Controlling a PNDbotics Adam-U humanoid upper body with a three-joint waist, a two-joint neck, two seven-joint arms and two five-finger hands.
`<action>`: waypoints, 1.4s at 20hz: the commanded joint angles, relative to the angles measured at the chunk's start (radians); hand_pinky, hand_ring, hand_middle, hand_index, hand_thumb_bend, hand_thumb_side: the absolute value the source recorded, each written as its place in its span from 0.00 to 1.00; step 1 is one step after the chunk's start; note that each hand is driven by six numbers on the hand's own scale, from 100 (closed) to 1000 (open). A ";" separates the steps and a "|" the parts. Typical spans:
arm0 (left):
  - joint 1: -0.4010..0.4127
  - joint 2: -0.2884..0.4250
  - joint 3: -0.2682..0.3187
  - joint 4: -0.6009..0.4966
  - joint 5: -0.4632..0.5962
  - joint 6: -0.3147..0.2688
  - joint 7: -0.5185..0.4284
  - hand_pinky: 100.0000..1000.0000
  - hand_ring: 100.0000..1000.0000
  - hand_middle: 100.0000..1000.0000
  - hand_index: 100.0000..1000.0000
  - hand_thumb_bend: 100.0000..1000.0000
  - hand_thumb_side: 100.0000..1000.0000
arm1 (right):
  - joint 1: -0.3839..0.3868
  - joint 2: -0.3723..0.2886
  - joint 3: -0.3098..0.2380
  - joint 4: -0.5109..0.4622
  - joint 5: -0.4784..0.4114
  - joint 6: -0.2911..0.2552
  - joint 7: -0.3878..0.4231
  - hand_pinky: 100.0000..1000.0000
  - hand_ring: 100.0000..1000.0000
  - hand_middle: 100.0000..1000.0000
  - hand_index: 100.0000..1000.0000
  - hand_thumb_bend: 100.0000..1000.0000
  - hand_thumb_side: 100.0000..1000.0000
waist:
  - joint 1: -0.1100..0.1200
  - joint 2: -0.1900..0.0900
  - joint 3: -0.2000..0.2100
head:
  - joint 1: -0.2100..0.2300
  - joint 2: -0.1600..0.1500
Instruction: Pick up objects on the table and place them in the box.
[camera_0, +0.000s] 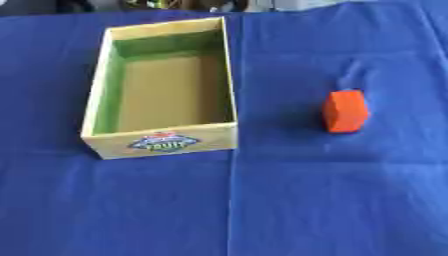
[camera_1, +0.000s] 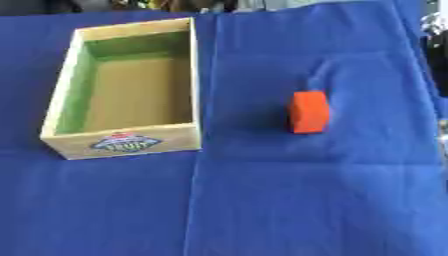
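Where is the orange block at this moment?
The orange block lies on the blue cloth, right of centre in both eye views, apart from the open box on its left.

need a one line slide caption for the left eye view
An empty open box sits on a blue cloth, with an orange block apart to its right; no hands in view.

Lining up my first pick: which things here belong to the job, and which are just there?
Job things:
- orange block, on the cloth right of the box
- open box, nothing visible inside

Just there:
- blue cloth covering the table
- dark clutter along the far edge, too unclear to name
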 joint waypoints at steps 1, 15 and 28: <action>-0.010 0.015 0.001 -0.018 0.003 -0.002 -0.004 0.66 0.69 0.75 0.86 0.00 1.00 | -0.029 -0.035 -0.004 -0.020 0.005 -0.012 0.003 0.75 0.77 0.73 0.88 0.00 1.00 | -0.003 -0.022 0.002 | -0.001 -0.006; -0.004 0.021 -0.012 -0.018 0.008 0.003 -0.020 0.66 0.69 0.75 0.86 0.00 1.00 | -0.343 -0.356 0.247 0.036 0.401 -0.121 0.591 0.79 0.81 0.78 0.85 0.00 1.00 | -0.010 -0.044 0.015 | -0.029 -0.004; -0.003 0.024 -0.021 -0.018 0.014 0.005 -0.032 0.66 0.68 0.75 0.86 0.00 1.00 | -0.513 -0.372 0.388 0.276 0.395 -0.260 0.895 0.80 0.83 0.77 0.89 0.33 0.96 | -0.014 -0.047 0.017 | -0.044 -0.019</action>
